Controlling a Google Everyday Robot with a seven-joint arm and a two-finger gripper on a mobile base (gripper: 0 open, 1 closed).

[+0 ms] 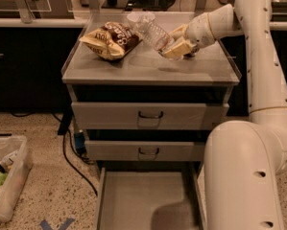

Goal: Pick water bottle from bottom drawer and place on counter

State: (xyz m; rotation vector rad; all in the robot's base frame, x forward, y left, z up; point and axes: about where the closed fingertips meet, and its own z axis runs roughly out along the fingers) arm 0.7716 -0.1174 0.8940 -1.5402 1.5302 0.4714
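While one gripper [174, 46] clasps one water bottle [152, 30] over the counter [133, 67], one snack bag [111, 40], one open bottom drawer [138, 195]

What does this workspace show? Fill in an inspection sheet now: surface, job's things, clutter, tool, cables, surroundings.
Surface: grey counter, level.
Job's things: bottle tilted over the counter, in the tool; bottom drawer open, nothing seen inside.
Clutter: snack bag on the counter's left.
Tool: tool shut on the bottle, above the counter's right half.
Cables: black cable on the floor left of the cabinet.
Surroundings: bin with rubbish at left; upper drawers shut.
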